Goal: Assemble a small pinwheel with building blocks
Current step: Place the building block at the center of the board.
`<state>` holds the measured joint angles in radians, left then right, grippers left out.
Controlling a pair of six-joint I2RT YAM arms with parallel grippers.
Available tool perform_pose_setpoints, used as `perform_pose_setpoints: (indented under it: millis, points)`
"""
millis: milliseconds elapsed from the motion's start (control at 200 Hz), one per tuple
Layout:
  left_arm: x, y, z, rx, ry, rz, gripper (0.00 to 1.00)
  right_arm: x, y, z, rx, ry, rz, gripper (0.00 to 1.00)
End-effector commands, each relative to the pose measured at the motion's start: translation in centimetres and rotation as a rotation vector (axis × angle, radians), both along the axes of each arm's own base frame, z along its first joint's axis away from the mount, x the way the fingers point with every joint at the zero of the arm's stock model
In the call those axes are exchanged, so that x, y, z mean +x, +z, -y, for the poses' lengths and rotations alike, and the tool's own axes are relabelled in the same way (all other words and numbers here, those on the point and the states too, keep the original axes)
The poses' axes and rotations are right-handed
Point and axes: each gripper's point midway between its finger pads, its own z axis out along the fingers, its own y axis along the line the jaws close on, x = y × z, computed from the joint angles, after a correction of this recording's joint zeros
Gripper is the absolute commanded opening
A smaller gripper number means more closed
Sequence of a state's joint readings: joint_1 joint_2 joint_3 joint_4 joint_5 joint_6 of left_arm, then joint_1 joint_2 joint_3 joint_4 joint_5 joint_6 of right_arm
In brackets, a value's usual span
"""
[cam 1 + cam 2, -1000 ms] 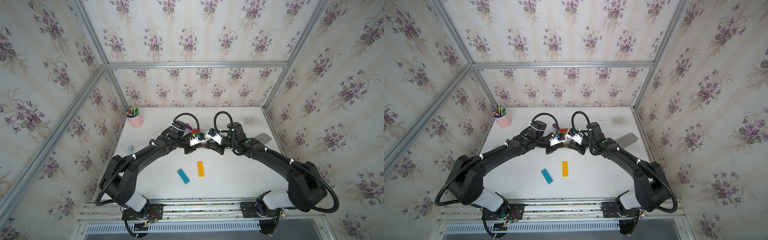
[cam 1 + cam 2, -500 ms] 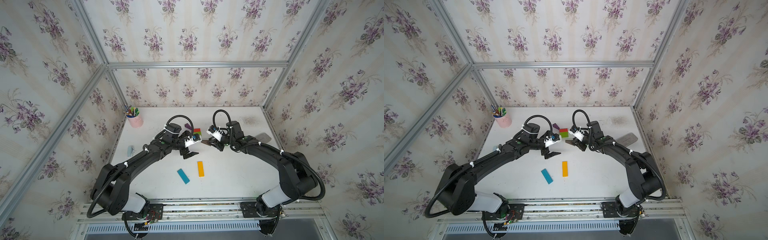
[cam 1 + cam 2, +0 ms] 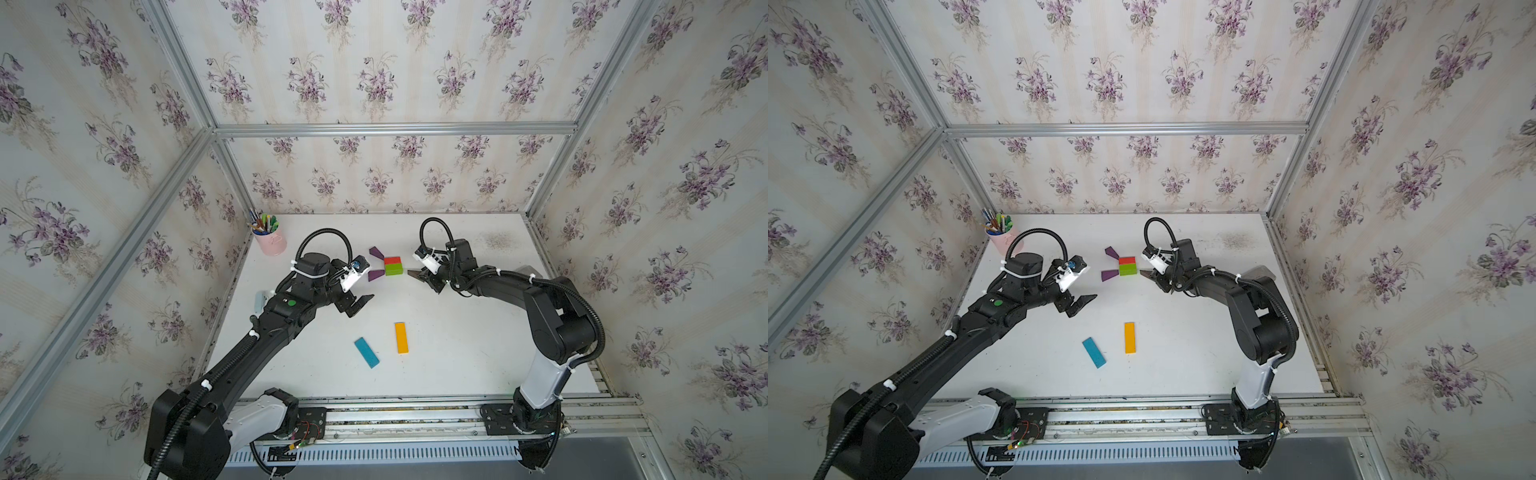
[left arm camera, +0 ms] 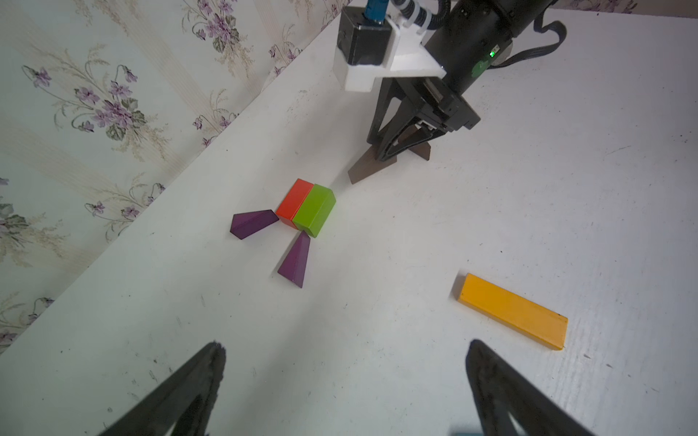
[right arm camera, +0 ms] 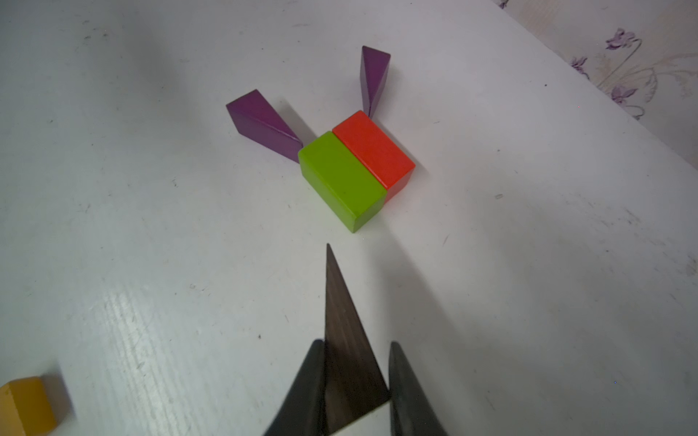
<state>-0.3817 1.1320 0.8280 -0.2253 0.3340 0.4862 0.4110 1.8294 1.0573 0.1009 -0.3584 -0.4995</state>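
Between the jaws of the right gripper (image 5: 356, 351) sits a dark brown wedge (image 5: 336, 294), clamped at its wide end. Its thin tip sticks out ahead of the jaws and points at the green block (image 5: 340, 177), close to it but not touching. The green block lies long side against the red block (image 5: 372, 147), the two touching along their length. A purple wedge (image 5: 264, 120) meets a far corner of the green block with its narrow tip. A second purple wedge (image 5: 374, 75) meets a far corner of the red block the same way. Both splay out on the side of the pair away from the right jaws.

Across that group the left gripper (image 4: 346, 346) faces it, jaws wide apart with nothing between them, well short of the nearer purple wedge. Just outside one of the left fingers (image 4: 494, 381) the orange bar (image 4: 511, 311) lies flat on the white table (image 3: 457, 353). Near it, on the robot-base side of the left jaws, lies the blue bar (image 3: 366, 352), apart from the orange one. Well behind the left jaws, at a far corner of the table, stands a pink cup (image 3: 270, 241) of pens.
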Motion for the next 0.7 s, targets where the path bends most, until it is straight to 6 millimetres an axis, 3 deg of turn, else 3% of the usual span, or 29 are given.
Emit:
perform_pose_setpoints:
  millis: [0,215,694]
  points:
    - [-0.2,-0.3,-0.2,-0.016,0.019,-0.025,1.00,1.6,0.0,0.2,-0.016,-0.047,0.013,0.20]
    - [0.2,0.4,-0.9,-0.008,0.050,0.054,1.00,2.6,-0.4,0.4,-0.030,-0.097,-0.011,0.20]
    - [-0.2,0.6,-1.3,-0.012,0.052,0.086,1.00,2.3,-2.3,-0.2,-0.088,-0.134,-0.092,0.21]
